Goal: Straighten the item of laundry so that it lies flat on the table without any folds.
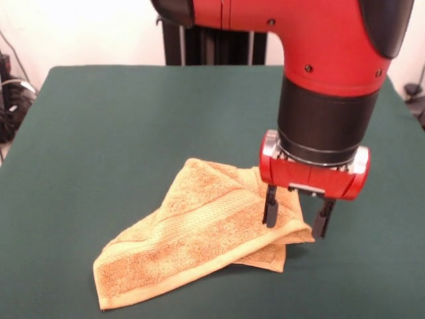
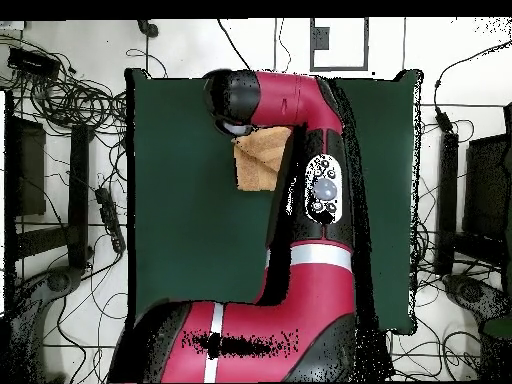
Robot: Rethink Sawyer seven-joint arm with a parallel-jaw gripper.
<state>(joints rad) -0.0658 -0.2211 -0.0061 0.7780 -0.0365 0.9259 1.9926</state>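
Front view: gripper (image 1: pixel 297 218) stands with fingers apart astride the folded towel's (image 1: pixel 199 232) right corner; towel runs left-near.

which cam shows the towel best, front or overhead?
Front view. The towel shows nearly whole there: folded over, woven band visible, gripper with open jaws straddling its right corner. Overhead, the arm covers most of it; only a tan patch shows.

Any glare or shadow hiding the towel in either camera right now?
Front view: even light, no glare; the orange-tan terry towel is sharp, with a soft shadow under its raised corner by the open pincer. Overhead view: the red and black arm covers most of the towel on the dark green felt table.
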